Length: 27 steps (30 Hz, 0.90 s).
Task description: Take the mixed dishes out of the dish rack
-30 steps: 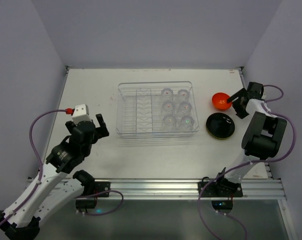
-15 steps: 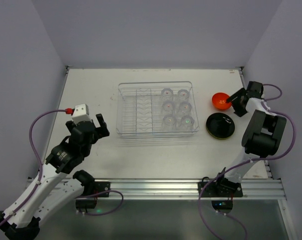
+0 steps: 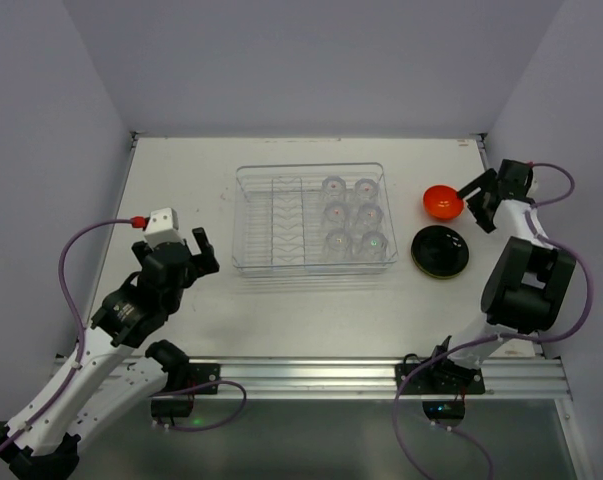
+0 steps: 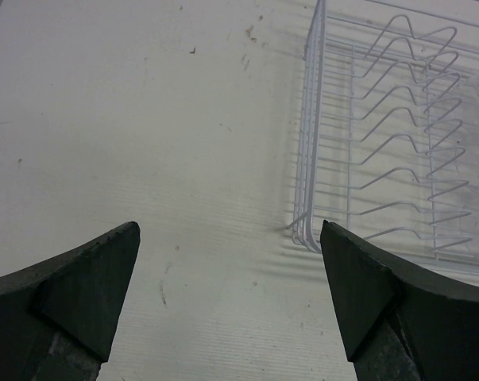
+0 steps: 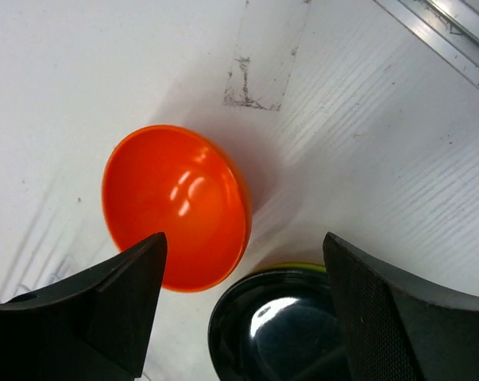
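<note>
The dish rack (image 3: 281, 215), a clear rectangular tray with low walls, sits at the centre of the matte white worktop (image 3: 181, 180). Its left half carries rows of thin zigzag ribs, all of them vacant. Its right half holds six small clear cups (image 3: 351, 215) standing in two columns of three. To the right of the rack, out on the worktop, the small orange bowl (image 5: 175, 206) rests upright, round, smooth and glossy, with bright glints on its inner wall. Just below it in the top view lies a round plate (image 3: 440, 250), turned face up so that its shiny black inside shows. The right wrist view catches a thin lime-green sliver along its rim. The right hand (image 3: 478, 200) hovers at the bowl's right side with its dark wedge-shaped fingers spread wide, gripping nothing. Whether a fingertip touches the bowl cannot be told. The left hand (image 4: 227, 238) is likewise wide open and empty, held over bare, faintly scuffed worktop just left of the rack's lower left corner.
</note>
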Tool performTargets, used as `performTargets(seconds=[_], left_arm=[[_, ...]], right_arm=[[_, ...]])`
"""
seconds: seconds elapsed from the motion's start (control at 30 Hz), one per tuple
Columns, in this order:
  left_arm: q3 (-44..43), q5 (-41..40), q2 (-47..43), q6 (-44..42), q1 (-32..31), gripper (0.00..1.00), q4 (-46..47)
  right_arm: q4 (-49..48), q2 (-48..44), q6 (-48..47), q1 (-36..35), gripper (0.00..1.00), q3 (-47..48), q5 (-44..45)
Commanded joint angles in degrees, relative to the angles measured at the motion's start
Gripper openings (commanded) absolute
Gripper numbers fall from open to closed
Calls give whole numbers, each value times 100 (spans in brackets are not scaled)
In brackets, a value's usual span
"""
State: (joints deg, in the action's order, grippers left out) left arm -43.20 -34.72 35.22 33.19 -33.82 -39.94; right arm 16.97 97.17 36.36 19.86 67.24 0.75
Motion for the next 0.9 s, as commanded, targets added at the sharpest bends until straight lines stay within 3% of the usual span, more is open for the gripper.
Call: performTargets(seconds=[0.0,0.17,0.47,0.57,0.67,0.87], left_arm=[[49,18,-33,-172,-19,100,224],[57,53,-50,-199,-19,100,241],[66,62,-103,-208,-19,100,250],[66,53,-103,-199,-19,100,242],[66,44,-130,-190,-28,100,241],[75,18,-226,-173,-36,100,233]], right_arm=[[42,-663,-181,-227,82,-106,398],[192,-1513,-427,-1140,83,-360,969],[622,-2703,-508,-4031,83,-581,1708],[824,-2572,-428,-4875,85,-388,1858],[1096,-1993,-428,-5386,98,-55,1665],[1370,-1078,-376,-6107,99,368,2121]])
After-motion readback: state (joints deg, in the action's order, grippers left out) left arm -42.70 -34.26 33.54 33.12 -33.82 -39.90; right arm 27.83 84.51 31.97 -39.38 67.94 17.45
